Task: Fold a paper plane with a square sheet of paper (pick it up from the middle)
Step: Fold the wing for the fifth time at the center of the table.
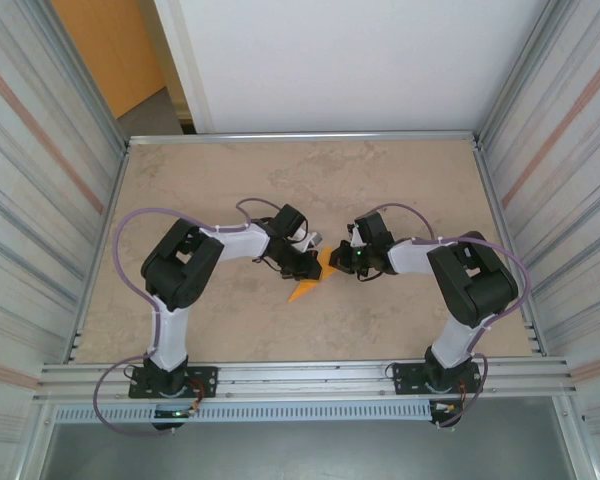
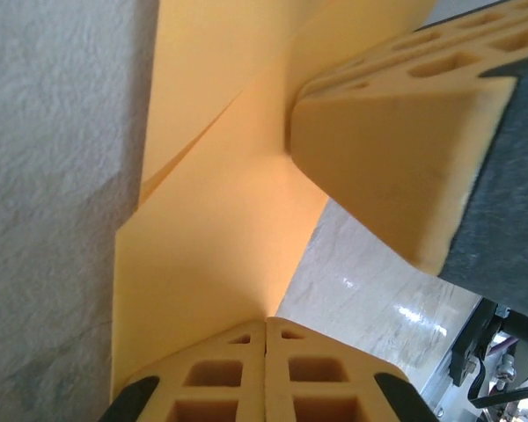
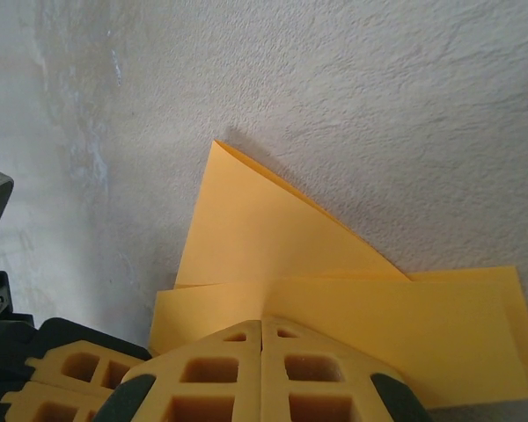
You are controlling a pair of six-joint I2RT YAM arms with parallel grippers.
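the left gripper (image 2: 265,321) and right gripper (image 3: 261,321) face each other, both with fingers clamped on the folded orange paper (image 3: 273,255).

I am counting one folded orange paper (image 3: 273,264), two grippers, namely my left gripper (image 2: 265,327) and my right gripper (image 3: 261,327), and one table (image 1: 400,190).

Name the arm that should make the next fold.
Left, probably. The left gripper and right gripper are both shut on the paper, but the left one is moving along it, while the right one holds still.
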